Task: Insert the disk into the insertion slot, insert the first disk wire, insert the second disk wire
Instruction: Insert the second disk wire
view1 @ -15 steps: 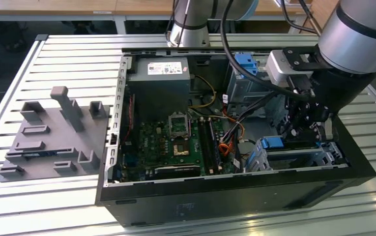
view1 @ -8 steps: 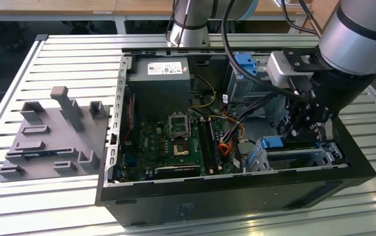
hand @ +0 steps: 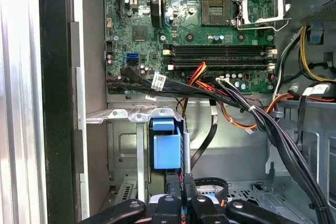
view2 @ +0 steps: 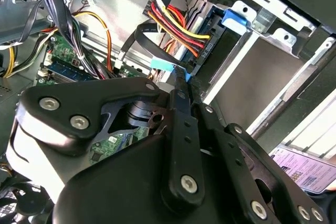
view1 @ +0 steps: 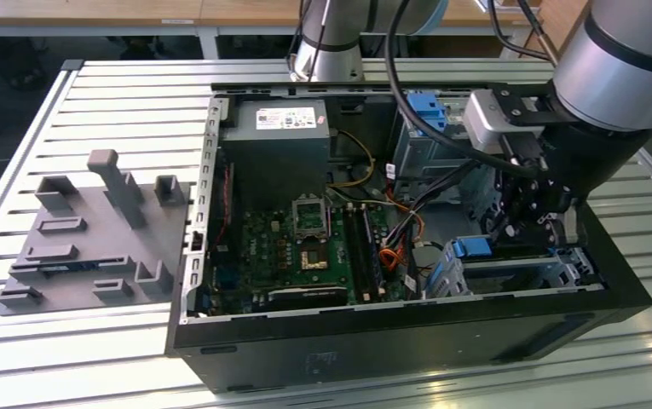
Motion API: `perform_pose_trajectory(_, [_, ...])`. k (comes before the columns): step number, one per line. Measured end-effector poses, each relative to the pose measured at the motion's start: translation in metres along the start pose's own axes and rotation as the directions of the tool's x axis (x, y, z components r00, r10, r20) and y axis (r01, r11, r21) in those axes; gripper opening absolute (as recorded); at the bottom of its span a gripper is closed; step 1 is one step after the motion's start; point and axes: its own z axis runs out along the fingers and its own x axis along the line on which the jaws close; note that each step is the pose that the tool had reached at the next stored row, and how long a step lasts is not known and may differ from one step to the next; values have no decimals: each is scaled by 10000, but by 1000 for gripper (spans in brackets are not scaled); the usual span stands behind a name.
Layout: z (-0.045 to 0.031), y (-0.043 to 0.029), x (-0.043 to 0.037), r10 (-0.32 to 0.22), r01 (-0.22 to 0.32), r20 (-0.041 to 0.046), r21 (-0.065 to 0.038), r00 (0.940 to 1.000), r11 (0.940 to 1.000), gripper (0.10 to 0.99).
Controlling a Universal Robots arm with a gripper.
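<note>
The disk sits in the insertion slot [view1: 525, 271], its blue caddy [view1: 474, 249] at the cage's open end; both wrist views also show this caddy [hand: 167, 150] [view2: 234, 17]. A plug with red, yellow and black wires [view2: 181, 22] rests against the disk's end. My gripper [view2: 181, 80] reaches down into the case by the cage [view2: 262, 72], fingers shut on the end of a black flat wire [view2: 152, 40] with a light blue tag. In the first wrist view the fingertips [hand: 187, 182] are pressed together just below the caddy. In the exterior view the gripper [view1: 530, 226] hangs over the cage.
The open computer case [view1: 417, 324] lies on a slatted table. Inside are the motherboard [view1: 302, 247], a power supply [view1: 274, 136] and a taller bay with a blue bracket [view1: 428, 111]. A bundle of black cables [hand: 252, 114] crosses near the cage. A grey fixture plate [view1: 87, 239] lies at the exterior view's left.
</note>
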Motion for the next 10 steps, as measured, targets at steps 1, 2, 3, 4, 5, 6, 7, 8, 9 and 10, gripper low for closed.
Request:
perform_pose_trajectory(1, [0, -1, 0, 0, 0, 0, -1, 10000, 10000, 149])
perform_pose_trajectory(2, [-1, -1, 0, 1, -1, 0, -2, 10000, 10000, 149])
perform_pose_trajectory(3, [-4, -1, 1, 2, -2, 1, -2, 10000, 10000, 149])
perform_pose_trajectory(4, [-9, -1, 0, 2, -2, 3, -2, 10000, 10000, 149])
perform_pose_trajectory(5, [-12, -2, 1, 1, -1, 4, -2, 10000, 10000, 149])
perform_pose_trajectory(6, [-14, -2, 2, 1, -1, 2, -2, 10000, 10000, 149])
perform_pose_trajectory(7, [-15, -2, 4, 1, -1, -1, -2, 10000, 10000, 149])
perform_pose_trajectory(8, [-15, -2, 9, 1, -1, 0, -2, 10000, 10000, 149])
perform_pose_trajectory(9, [-16, -2, 13, 1, -1, -1, -2, 10000, 10000, 149])
perform_pose_trajectory(10, [-15, -3, 18, 1, -1, -1, -3, 10000, 10000, 149])
